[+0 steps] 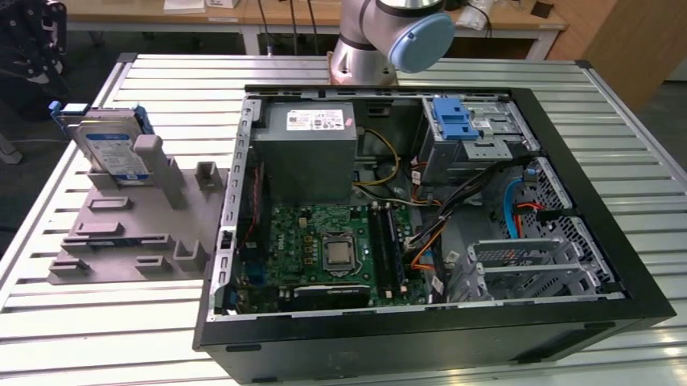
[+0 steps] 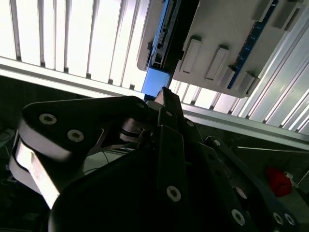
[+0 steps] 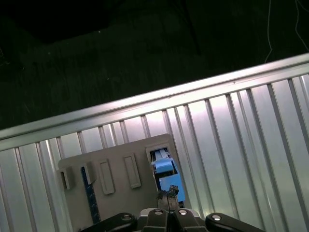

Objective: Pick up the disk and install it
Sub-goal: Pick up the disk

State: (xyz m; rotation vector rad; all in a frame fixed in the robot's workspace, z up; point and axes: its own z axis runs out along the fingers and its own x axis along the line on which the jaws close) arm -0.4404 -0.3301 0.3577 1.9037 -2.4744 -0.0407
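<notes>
Disk (image 1: pixel 113 149) stands upright in the grey fixture (image 1: pixel 129 233) on the counter (image 1: pixel 161 80); end effector (image 2: pixel 164 94) near it, tips apparently together, empty. Approaching so, it may strike the disk's edge and topple it.

There is one disk (image 1: pixel 114 154). There is one grey holder (image 1: pixel 124 241). There is one open computer box (image 1: pixel 635 273), one big grey power box (image 1: pixel 311 153), one blue latch (image 1: pixel 454 119), one robot arm (image 1: pixel 388 36) and one desk (image 1: pixel 161 88).
</notes>
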